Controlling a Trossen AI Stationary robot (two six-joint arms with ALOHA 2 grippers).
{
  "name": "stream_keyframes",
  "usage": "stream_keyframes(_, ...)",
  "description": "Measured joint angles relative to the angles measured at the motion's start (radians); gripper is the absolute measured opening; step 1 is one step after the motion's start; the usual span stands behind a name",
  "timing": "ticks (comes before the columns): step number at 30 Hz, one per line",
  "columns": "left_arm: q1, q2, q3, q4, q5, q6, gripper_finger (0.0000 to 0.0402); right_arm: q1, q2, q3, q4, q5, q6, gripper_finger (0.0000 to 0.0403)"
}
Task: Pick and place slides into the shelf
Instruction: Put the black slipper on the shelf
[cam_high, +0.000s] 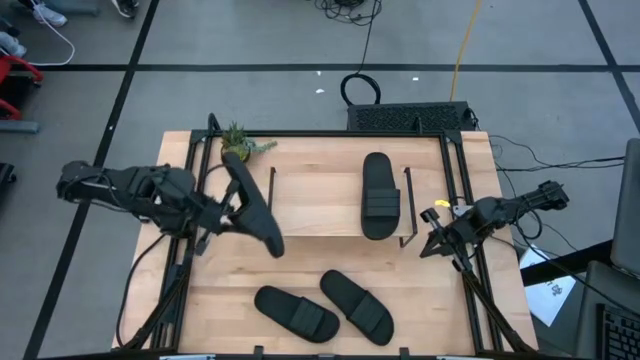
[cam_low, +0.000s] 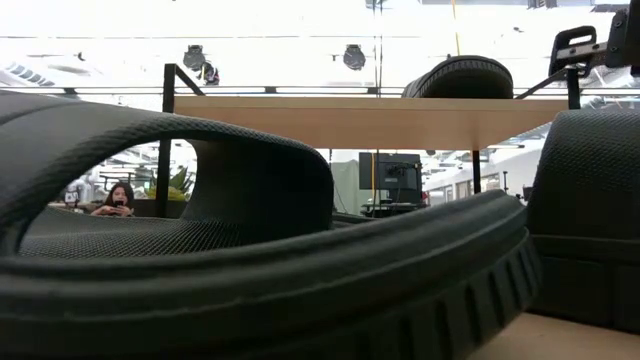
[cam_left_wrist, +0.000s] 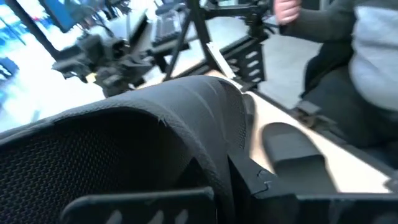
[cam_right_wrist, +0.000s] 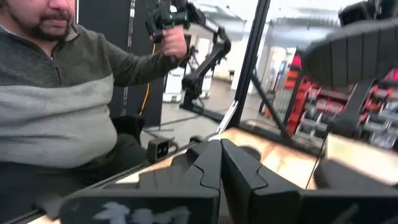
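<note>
My left gripper (cam_high: 222, 216) is shut on one black slide (cam_high: 252, 205), which stands on its edge in the air over the table's left part, just left of the shelf (cam_high: 320, 205). A second slide (cam_high: 380, 195) lies flat on the shelf's wooden top (cam_low: 370, 120), at its right end. Two more slides (cam_high: 295, 312) (cam_high: 357, 305) lie side by side on the table near its front edge. My right gripper (cam_high: 432, 243) is shut on nothing and waits at the table's right edge. My left gripper holds the slide about midway along its length, at its side edge (cam_high: 236, 212). The fingers come roughly level from the table's left and lie across the slide. It is lifted clear of the table, turned on edge. In the wrist view the slide itself hides the place of contact.
A small green plant (cam_high: 240, 142) lies at the table's far left corner. The shelf's thin black wire legs (cam_high: 272, 188) (cam_high: 408, 205) stand at either end of its plank. A person (cam_right_wrist: 56, 93) sits beyond the table's front edge. The shelf's left half is bare wood.
</note>
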Motion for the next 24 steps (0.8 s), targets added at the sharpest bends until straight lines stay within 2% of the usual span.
stream_keyframes(6, 0.195, 0.05, 0.032, 0.06, 0.181, 0.1, 0.0004, 0.0, 0.0, 0.0, 0.11, 0.002, -0.074, 0.0)
stream_keyframes(10, 0.324, 0.151, 0.142, 0.04, 0.324, 0.111, 0.0003, -0.001, -0.001, 0.003, 0.164, 0.032, -0.111, 0.0)
stream_keyframes(14, 0.427, 0.316, 0.324, -0.1, 0.474, 0.125, 0.0002, -0.001, 0.006, 0.011, 0.158, 0.126, -0.126, 0.0)
stream_keyframes(17, 0.475, 0.454, 0.488, -0.24, 0.55, 0.129, 0.0002, -0.001, 0.007, 0.012, 0.161, 0.182, -0.133, 0.0)
stream_keyframes(24, 0.507, 0.764, 0.866, -0.592, 0.572, 0.131, 0.0002, -0.001, 0.007, 0.015, 0.155, 0.296, -0.124, 0.0)
